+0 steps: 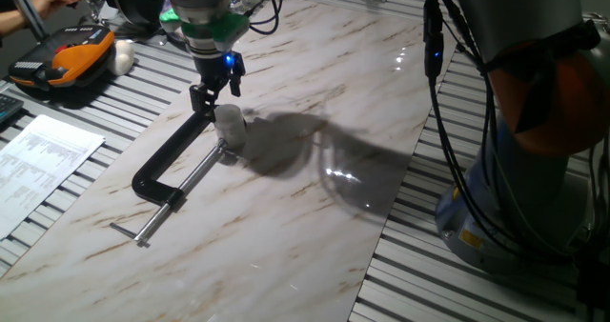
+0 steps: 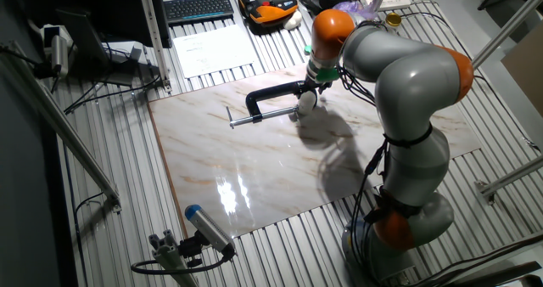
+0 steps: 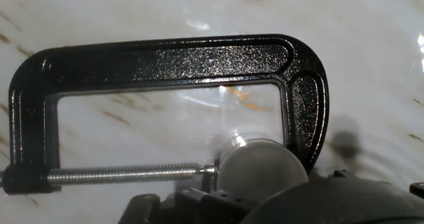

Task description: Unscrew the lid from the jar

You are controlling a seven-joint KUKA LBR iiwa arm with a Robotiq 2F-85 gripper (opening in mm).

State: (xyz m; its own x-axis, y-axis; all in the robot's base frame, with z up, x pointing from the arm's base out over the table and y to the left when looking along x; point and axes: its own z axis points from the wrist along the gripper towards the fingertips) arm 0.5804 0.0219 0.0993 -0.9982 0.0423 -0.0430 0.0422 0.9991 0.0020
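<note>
Just below the gripper (image 1: 217, 95), the jar (image 1: 231, 133) is sitting upright on the marble table (image 1: 315, 227), pinched between the screw pad and the fixed end of the black clamp (image 1: 170, 162). The lid (image 1: 228, 113) is sitting on top of it, directly under the fingers and very close to them, but I cannot tell whether they are touching it. The gripper is spread wide open, and the hand view is blurring the lid (image 3: 260, 166) into a grey dome.

The jar is looking light and thin-walled, so it is probably relying on the clamp (image 3: 165, 71) to stop it spinning. The lid is looking smooth, low and likely slippery. The best hold is probably across its rim, on opposite sides, gripping firmly without crushing the plastic.
</note>
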